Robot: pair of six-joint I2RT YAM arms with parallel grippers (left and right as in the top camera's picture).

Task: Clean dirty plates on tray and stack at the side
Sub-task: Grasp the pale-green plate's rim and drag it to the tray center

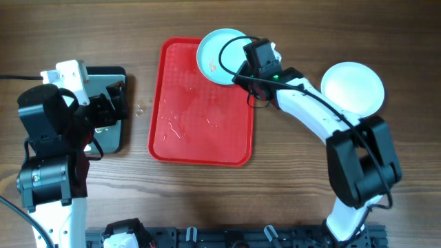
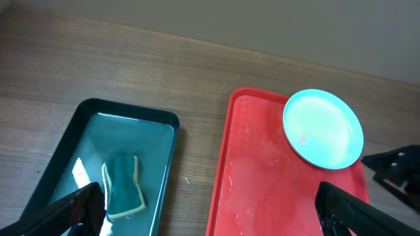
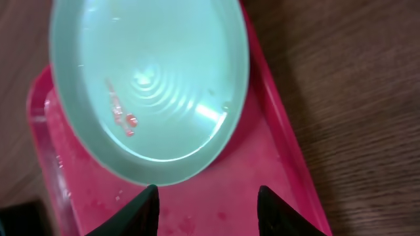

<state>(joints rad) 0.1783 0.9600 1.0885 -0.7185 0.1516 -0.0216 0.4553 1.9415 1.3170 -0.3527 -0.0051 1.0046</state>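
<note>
The right gripper [image 3: 209, 213], jaws apart and empty just short of the pale turquoise round plate [image 3: 151, 85] at the far corner of the red plastic tray [image 3: 262, 151], could shove it off by closing early.

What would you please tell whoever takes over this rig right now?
Left end effector: open, above the black tray with the sponge, holding nothing.
Right end effector: open, at the rim of the turquoise plate, not gripping.
Turquoise plate: on the red tray's far right corner, red specks on it.
Done: white plate on the table at right.
To do: clean the turquoise plate, stack it.
</note>
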